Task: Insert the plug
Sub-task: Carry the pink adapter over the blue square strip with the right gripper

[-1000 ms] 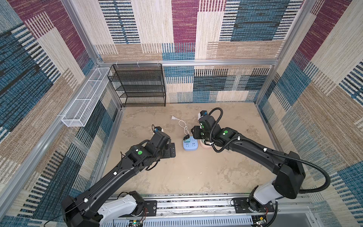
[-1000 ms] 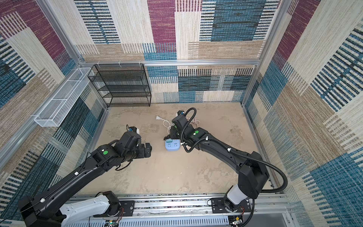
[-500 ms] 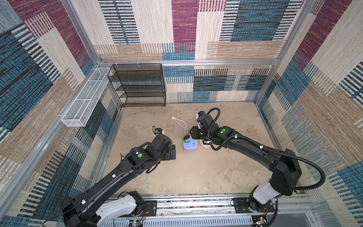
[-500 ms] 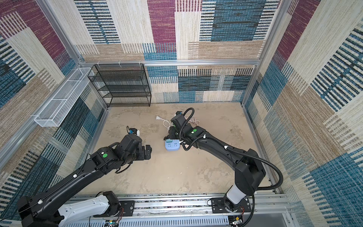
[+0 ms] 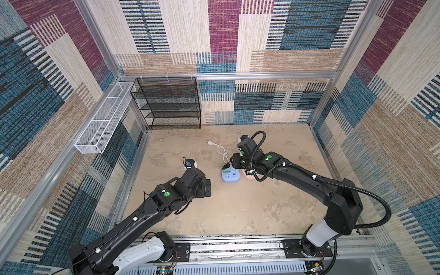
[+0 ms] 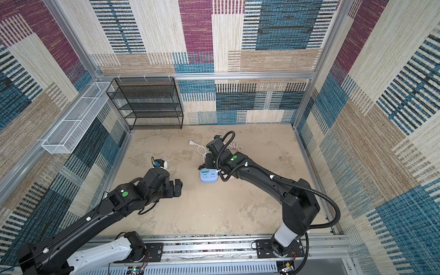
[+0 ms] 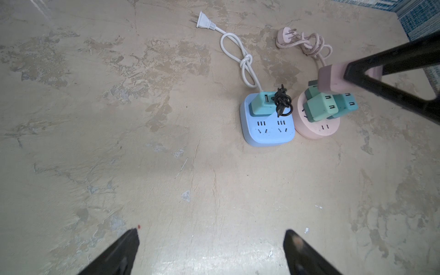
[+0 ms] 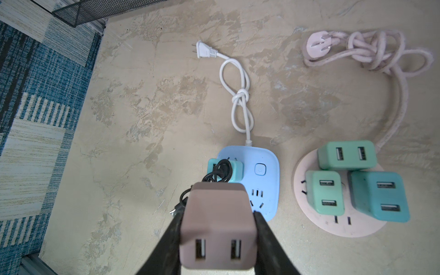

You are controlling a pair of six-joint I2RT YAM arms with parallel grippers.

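My right gripper [image 8: 217,215] is shut on a dusty-pink USB charger plug [image 8: 217,228], held in the air above the two socket blocks. The square blue socket block [image 8: 264,183] [image 5: 230,176] carries one teal charger [image 8: 235,170] wrapped in a black cable [image 7: 282,102]. Two of its socket sets show bare. Beside it lies a round pink socket block [image 8: 333,227] with three green chargers plugged in. My left gripper [image 7: 212,234] [image 5: 207,188] is open and empty, well above bare floor to the left of the blue block.
The blue block's knotted white cord ends in a loose white plug [image 8: 203,51]. A tangled pink cord [image 8: 357,47] lies behind the round block. A black wire shelf [image 5: 169,104] stands at the back wall. A white wire basket [image 5: 102,126] hangs on the left wall.
My left gripper has drawn back a little toward the front edge, away from the blue block. My right gripper, still holding the pink plug, has edged slightly left.
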